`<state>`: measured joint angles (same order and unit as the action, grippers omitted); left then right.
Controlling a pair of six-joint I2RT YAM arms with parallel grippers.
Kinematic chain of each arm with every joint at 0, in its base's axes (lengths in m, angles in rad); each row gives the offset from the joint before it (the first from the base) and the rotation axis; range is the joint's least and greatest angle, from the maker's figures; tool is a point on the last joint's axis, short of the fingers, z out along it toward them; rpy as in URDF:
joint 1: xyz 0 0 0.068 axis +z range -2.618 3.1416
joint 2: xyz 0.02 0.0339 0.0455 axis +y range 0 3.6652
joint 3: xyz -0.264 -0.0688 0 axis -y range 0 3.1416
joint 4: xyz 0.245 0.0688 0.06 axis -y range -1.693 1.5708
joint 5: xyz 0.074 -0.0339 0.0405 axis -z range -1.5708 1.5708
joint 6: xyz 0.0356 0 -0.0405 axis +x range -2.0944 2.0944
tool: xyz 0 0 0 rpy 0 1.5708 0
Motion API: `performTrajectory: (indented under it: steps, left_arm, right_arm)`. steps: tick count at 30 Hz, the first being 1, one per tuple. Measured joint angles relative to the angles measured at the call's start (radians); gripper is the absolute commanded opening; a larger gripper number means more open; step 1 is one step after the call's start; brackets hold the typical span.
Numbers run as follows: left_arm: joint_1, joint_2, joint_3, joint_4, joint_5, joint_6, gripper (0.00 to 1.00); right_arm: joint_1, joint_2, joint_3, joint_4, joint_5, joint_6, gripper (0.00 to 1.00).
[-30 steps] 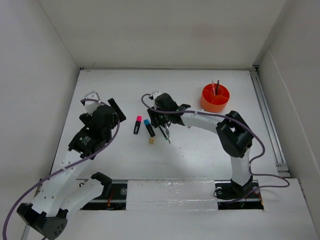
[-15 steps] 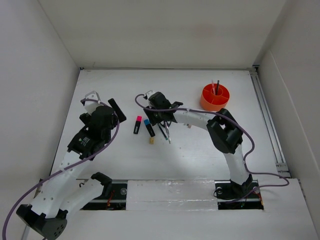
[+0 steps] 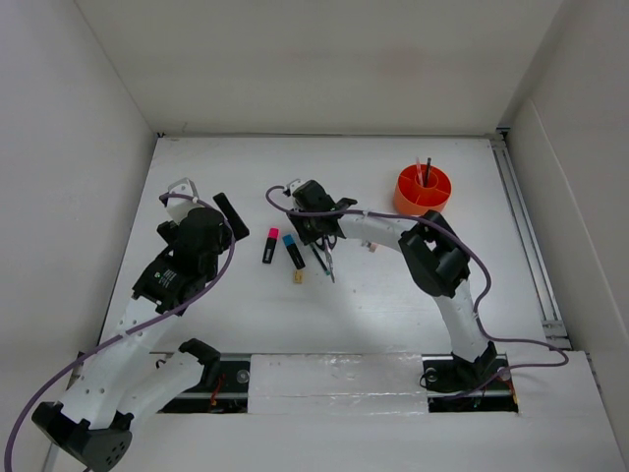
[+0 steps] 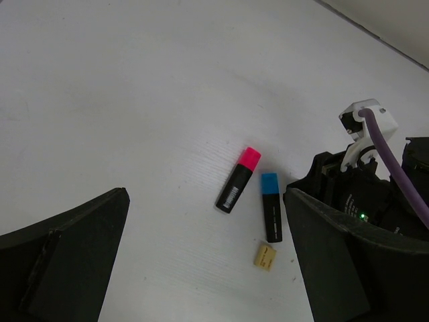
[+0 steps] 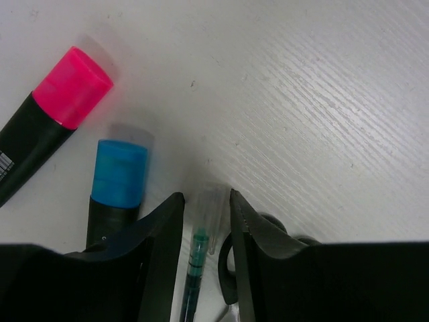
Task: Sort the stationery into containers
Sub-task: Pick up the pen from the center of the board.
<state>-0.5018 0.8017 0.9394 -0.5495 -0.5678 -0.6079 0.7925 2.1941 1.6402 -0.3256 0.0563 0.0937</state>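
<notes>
The orange organiser [image 3: 424,192] stands at the back right with thin pens [image 3: 427,174] upright in it. At mid-table lie a pink-capped highlighter [image 3: 269,246] [image 5: 50,114], a blue-capped highlighter [image 3: 293,251] [image 5: 119,171], a yellowish eraser [image 3: 297,278] [image 4: 265,256] and black-handled scissors [image 3: 327,264] [image 5: 226,272]. My right gripper [image 3: 316,239] [image 5: 206,201] is down at the table, its jaws narrow and straddling a clear-capped green pen [image 5: 201,241], with a thin gap still showing. My left gripper [image 3: 204,199] [image 4: 206,194] hangs wide open and empty, left of the highlighters.
White walls enclose the table on three sides. A metal rail [image 3: 521,226] runs along the right edge. The right arm's purple cable [image 4: 385,157] loops above the scissors. The highlighters lie just left of the right gripper's fingers [image 5: 161,228].
The right gripper slid a little left over the pen and scissors, and its jaws have narrowed around the pen. The left arm has not moved.
</notes>
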Motion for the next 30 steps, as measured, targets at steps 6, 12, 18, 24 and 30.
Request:
performTrajectory:
  steps: [6,12,18,24,30]
  left_arm:
    - [0.000,-0.001,0.000,0.000,0.005,0.001,1.00]
    - [0.000,-0.007,0.000,0.003,0.011,0.002,1.00]
    - [0.000,-0.007,0.000,0.008,0.014,0.001,1.00]
    - [0.000,-0.007,0.000,0.008,0.014,0.002,1.00]
    - [0.000,-0.007,0.000,0.010,0.014,0.002,1.00]
  right_arm:
    - [-0.001,0.000,0.001,-0.008,0.000,-0.003,0.28]
    - [0.000,0.000,0.004,-0.019,0.002,-0.012,0.00]
    - [0.000,0.000,0.006,-0.025,-0.042,-0.019,0.00]
    - [-0.006,-0.036,-0.022,0.018,-0.194,0.020,0.00]
    - [-0.080,-0.280,-0.132,0.163,-0.286,0.082,0.00]
